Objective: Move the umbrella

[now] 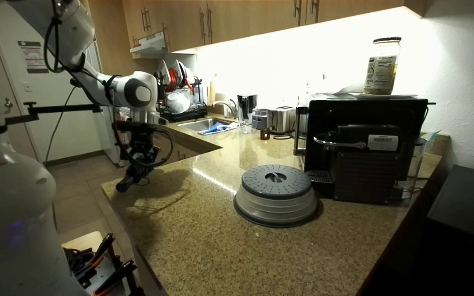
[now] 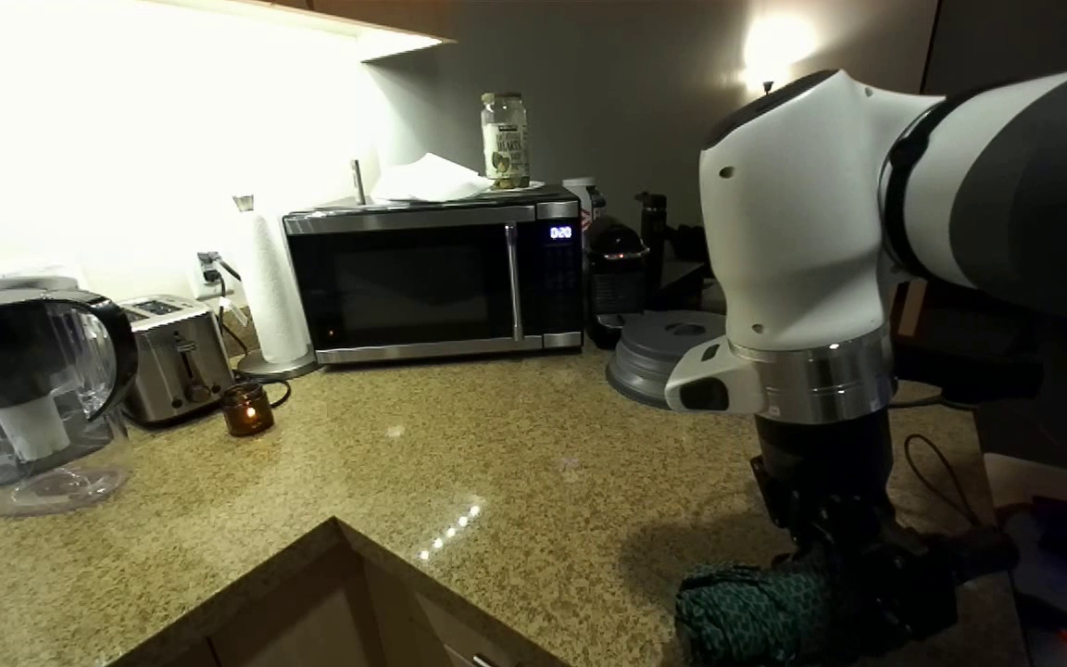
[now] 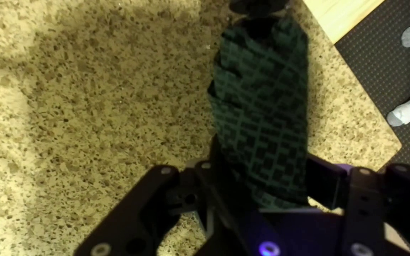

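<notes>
Umbrella [image 3: 262, 106]: Here it is, a rolled green-and-black bundle over the desk [image 1: 220, 246] close to a corner; it looks lifted, though how much air lies beneath I can't tell!
Claw [image 3: 269, 170]: Clamped on the umbrella, fingers [image 3: 324, 181] on either side towards one end, most of the length poking out beyond them.
Green wrap [image 3: 265, 138]: There's the first worry! It looks soft and folded, so the cloth could squash or slide between the fingers and let the bundle slip.
Dark knob [image 3: 260, 7]: Way out at the far end; if that part is heavy, the off-centre hold could let everything pivot and droop.
Desk edge [image 3: 354, 92]: Just beside the bundle! Let go too early here and a rounded roll may tumble over onto the dark flooring [image 3: 368, 60].
Socks [image 3: 408, 108]: Two pale ones out past the edge, so a wide swing that way could trouble somebody.
Grey cover [image 1: 276, 201]: Well apart from the umbrella, but a low sweep towards it could shove it along.
Cable loop [image 1: 173, 146]: Slack at the wrist; a hard twist might snag it and jerk the hold.
</notes>
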Controlling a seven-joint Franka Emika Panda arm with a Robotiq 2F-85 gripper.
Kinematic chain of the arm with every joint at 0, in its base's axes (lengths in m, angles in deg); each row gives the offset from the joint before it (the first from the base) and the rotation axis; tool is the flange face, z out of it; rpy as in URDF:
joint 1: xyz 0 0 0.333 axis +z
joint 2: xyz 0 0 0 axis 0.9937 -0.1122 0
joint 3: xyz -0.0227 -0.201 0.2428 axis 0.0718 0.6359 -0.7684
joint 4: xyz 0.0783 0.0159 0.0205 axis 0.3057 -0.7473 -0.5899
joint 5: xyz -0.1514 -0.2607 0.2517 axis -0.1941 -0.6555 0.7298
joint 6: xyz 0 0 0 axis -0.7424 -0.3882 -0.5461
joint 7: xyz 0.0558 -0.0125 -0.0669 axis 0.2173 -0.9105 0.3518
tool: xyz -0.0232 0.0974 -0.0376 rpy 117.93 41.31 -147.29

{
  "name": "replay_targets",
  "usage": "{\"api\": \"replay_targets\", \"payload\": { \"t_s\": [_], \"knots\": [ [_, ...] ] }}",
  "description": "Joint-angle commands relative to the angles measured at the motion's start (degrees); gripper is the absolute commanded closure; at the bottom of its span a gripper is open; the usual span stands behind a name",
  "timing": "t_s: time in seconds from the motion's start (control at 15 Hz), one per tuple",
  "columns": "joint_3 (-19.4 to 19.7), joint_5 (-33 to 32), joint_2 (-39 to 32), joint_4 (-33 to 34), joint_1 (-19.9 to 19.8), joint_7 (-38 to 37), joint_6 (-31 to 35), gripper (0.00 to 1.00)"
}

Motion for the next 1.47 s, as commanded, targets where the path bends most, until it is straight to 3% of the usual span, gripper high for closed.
{"api": "replay_targets", "payload": {
  "t_s": [0.0,0.6,1.4],
  "knots": [
    [-0.7,-0.7,3.0,-3.3,0.7,0.9,2.2,0.81],
    [-1.0,-4.2,1.5,-6.2,1.2,0.1,8.9,0.81],
    [-1.1,-3.3,0.7,-6.0,1.4,0.1,9.5,0.81]
  ]
}}
